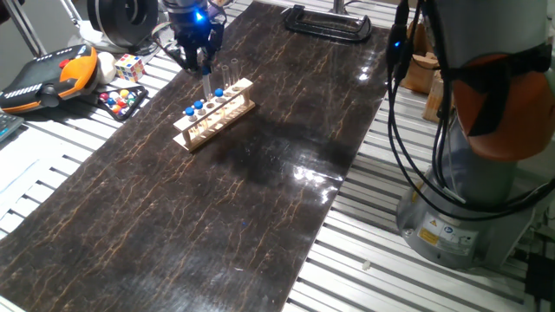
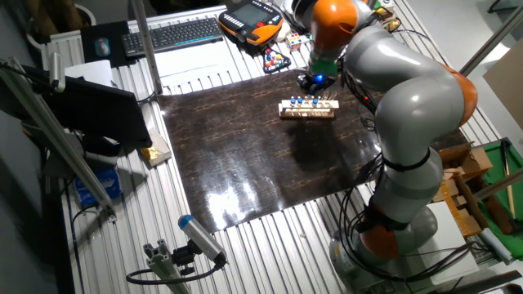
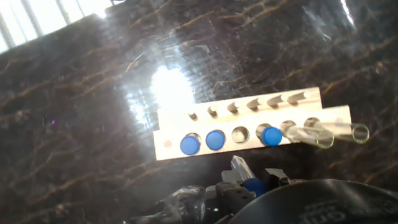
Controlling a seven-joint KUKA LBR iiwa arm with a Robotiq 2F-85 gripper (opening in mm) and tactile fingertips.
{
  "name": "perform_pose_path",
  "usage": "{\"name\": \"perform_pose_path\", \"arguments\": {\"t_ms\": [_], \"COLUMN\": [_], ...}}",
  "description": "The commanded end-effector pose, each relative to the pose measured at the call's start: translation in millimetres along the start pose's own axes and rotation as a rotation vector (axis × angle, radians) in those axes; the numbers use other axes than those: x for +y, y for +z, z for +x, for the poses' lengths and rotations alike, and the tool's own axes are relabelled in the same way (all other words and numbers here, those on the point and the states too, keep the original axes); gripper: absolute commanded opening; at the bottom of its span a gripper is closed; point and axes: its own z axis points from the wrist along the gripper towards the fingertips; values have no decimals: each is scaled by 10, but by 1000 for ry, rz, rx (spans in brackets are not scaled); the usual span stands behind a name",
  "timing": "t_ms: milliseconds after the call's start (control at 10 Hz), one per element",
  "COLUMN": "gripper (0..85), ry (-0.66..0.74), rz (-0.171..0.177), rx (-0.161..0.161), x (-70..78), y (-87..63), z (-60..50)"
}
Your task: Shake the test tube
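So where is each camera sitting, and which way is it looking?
One fixed view: raised above one end of the dark table, looking along it at the wooden rack; the end effector and the robot's base show.
The other fixed view: high up, looking down from another side; the whole orange-and-grey arm shows.
Hand view: on the hand, looking straight down at the rack; only the end effector, holding a blue-topped test tube, shows.
All three share the rack.

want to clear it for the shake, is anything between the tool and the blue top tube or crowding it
Nothing visible stands between them: the tool seems already closed on the test tube, lifted from the wooden rack. The rack, its other blue-topped tubes and the clear tubes sit close below and beside it.
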Motion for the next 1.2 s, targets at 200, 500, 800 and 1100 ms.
{"name": "perform_pose_path", "arguments": {"t_ms": [200,500,800,1100], "gripper": [7,7,7,7], "ry": [-110,-112,-117,-121], "rz": [-8,-24,-30,-36], "rx": [-6,1,3,3], "x": [-92,-100,-99,-91], "y": [76,136,156,206], "z": [-57,-105,-123,-164]}}
